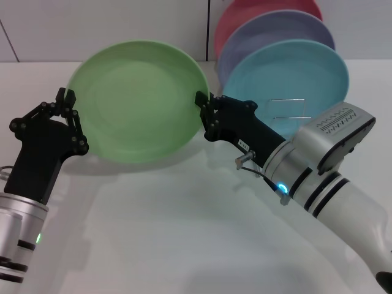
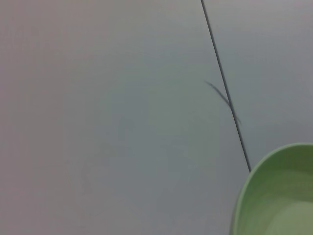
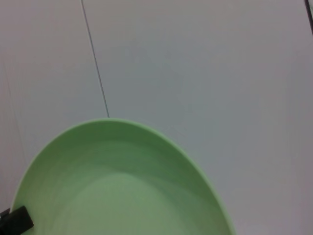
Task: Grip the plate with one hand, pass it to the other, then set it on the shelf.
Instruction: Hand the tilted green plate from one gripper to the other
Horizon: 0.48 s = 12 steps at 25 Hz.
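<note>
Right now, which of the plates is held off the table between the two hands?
The light green plate: the left hand and right hand meet its opposite edges. The light blue, lavender and red plates stand stacked behind.

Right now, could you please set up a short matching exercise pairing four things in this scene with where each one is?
Things:
1. green plate
2. left gripper
3. right gripper
4. light blue plate

Places:
A. standing in the wire rack
B. at the green plate's right edge
C. held up between both grippers
D. at the green plate's left edge

Pairs: 1-C, 2-D, 3-B, 4-A
</note>
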Motion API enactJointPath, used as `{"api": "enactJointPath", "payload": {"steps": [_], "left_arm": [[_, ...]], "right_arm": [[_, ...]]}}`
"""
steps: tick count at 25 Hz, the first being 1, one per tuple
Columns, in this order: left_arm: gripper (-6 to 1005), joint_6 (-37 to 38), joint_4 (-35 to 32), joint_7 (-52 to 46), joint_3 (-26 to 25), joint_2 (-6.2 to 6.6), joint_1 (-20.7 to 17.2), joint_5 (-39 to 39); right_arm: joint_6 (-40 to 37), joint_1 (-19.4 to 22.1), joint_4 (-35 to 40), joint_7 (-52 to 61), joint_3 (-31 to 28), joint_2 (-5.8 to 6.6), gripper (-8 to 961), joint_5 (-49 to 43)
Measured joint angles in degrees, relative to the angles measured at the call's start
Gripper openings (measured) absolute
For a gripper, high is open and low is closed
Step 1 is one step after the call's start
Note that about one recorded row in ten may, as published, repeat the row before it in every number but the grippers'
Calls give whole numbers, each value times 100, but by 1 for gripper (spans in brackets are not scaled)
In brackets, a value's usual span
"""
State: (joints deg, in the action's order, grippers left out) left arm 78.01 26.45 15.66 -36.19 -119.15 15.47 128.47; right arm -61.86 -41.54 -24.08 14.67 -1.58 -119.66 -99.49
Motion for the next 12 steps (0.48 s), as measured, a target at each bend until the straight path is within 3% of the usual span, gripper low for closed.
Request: {"api": "enactJointPath", "payload": {"steps": [10,12], "left_arm": [[190,213,-12,-43,169,13,-19,24],[277,233,-13,-43,175,13,-19,25]], "right_arm": [[15,5,-4,0,1,-5,33,29],[33,5,-4,0,-3,-5,33,31]]}}
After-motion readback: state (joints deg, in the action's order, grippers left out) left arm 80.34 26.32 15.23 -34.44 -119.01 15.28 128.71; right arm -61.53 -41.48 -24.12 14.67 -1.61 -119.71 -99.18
